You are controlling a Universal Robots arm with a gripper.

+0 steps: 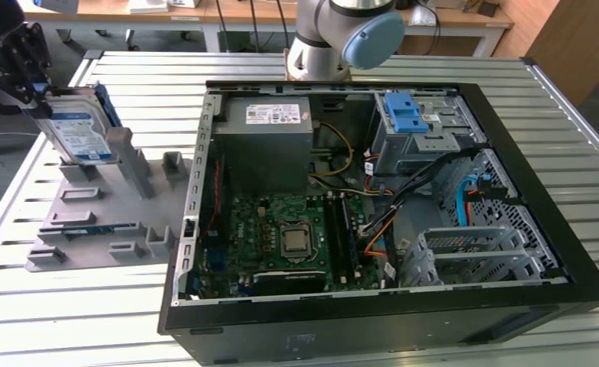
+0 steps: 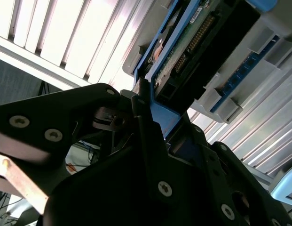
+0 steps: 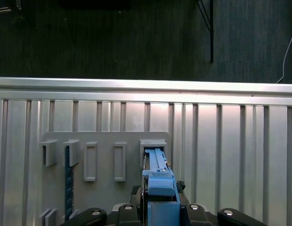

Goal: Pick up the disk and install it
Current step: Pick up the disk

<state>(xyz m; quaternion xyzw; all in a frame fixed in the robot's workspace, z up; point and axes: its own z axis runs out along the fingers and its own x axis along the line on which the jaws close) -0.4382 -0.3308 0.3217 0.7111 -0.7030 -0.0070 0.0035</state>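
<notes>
The disk stands on edge in a slot of the grey holder plate at the exterior view's left, its white-and-blue label facing out and its blue bracket around it. My gripper comes down on its upper end from the far left and is shut on the disk. In the second wrist view the black fingers clamp the blue bracket, with the disk's circuit-board side beyond. In the first wrist view the bracket's edge runs out from between the gripper toward the holder's slot.
An open black computer case lies on the slatted metal table, at the exterior view's right of the holder. Inside are a grey power supply, a green motherboard and a drive cage with a light-blue latch. The arm's base stands behind the case.
</notes>
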